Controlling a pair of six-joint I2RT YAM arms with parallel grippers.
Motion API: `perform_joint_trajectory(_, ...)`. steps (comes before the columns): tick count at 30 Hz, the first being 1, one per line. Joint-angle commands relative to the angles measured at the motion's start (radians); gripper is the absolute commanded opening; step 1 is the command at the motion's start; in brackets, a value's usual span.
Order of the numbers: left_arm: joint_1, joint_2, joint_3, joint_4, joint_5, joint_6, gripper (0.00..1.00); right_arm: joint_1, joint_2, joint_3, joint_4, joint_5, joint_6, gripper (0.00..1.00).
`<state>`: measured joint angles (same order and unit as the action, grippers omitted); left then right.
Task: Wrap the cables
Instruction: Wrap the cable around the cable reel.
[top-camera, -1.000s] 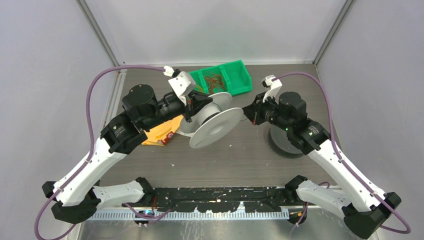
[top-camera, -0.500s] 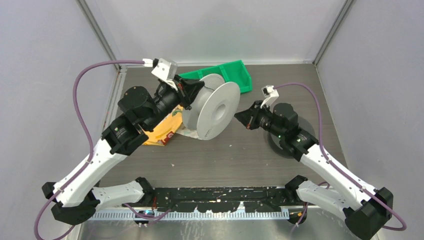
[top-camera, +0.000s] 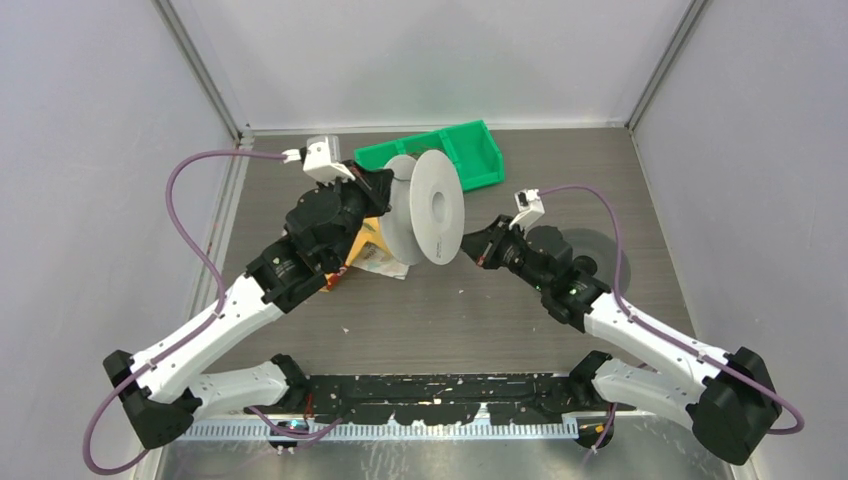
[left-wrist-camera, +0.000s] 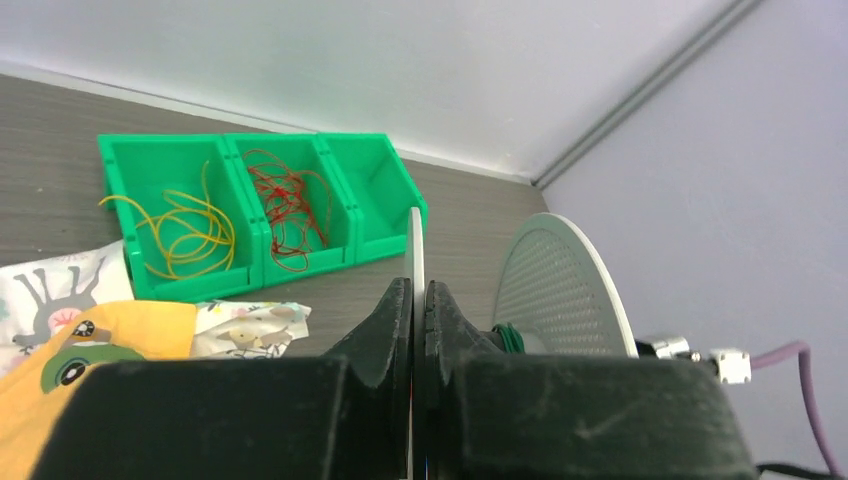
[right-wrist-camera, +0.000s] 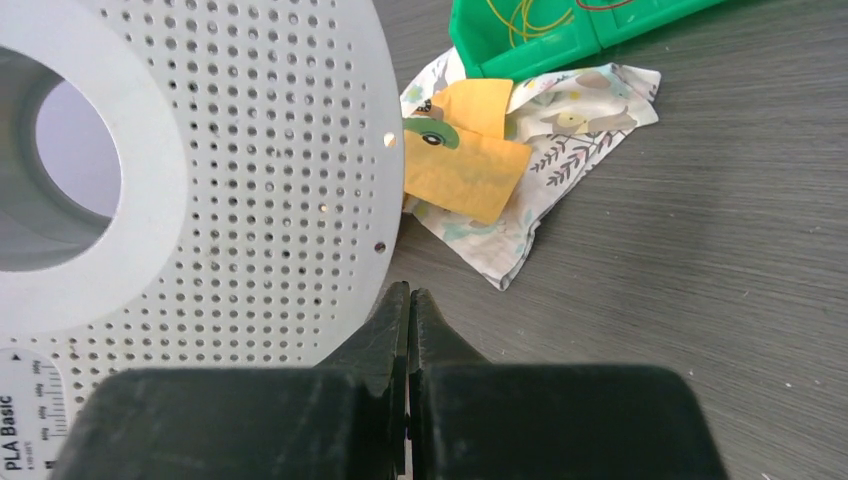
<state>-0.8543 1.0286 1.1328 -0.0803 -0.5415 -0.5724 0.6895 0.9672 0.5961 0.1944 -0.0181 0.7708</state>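
A grey perforated spool (top-camera: 435, 205) stands on edge above the table, its two flanges facing left and right. My left gripper (left-wrist-camera: 413, 285) is shut on the thin rim of the near flange (left-wrist-camera: 417, 235). Dark green cable (left-wrist-camera: 510, 338) is wound on the hub in front of the far flange (left-wrist-camera: 560, 290). Yellow cable (left-wrist-camera: 185, 230) and red cable (left-wrist-camera: 285, 210) lie loose in a green bin (left-wrist-camera: 180, 142). My right gripper (right-wrist-camera: 409, 292) is shut with nothing seen between its fingers, just below the spool's holed face (right-wrist-camera: 250, 150). In the top view it (top-camera: 478, 250) sits right of the spool.
The green bin (top-camera: 478, 160) stands at the back behind the spool. A patterned cloth with a yellow packet (top-camera: 375, 255) lies under the left arm. A second grey spool (top-camera: 590, 245) lies flat on the right. Grey walls close three sides.
My left arm has turned the tilted spool so its flanges face left and right and carried it back. My right arm has dropped and reached left toward the spool's face. Both grippers stayed shut.
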Motion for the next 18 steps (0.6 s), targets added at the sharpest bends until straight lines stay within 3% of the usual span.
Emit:
perform_joint_trajectory(1,0.001,-0.001,0.053,0.093,-0.166,-0.136,0.00,0.036,0.021,0.011,0.110,0.058,0.039,0.01)
perform_joint_trajectory(6,-0.034,0.021,0.054,-0.009,-0.433,-0.209,0.00,0.108,0.044,0.058,0.057,0.140,0.033,0.01)
perform_joint_trajectory(9,-0.054,0.076,0.076,-0.014,-0.516,-0.198,0.00,0.133,0.075,0.089,0.026,0.171,0.044,0.01)
perform_joint_trajectory(18,-0.192,0.335,0.364,-0.319,-0.750,-0.103,0.00,0.161,0.087,0.155,-0.047,0.210,0.044,0.01)
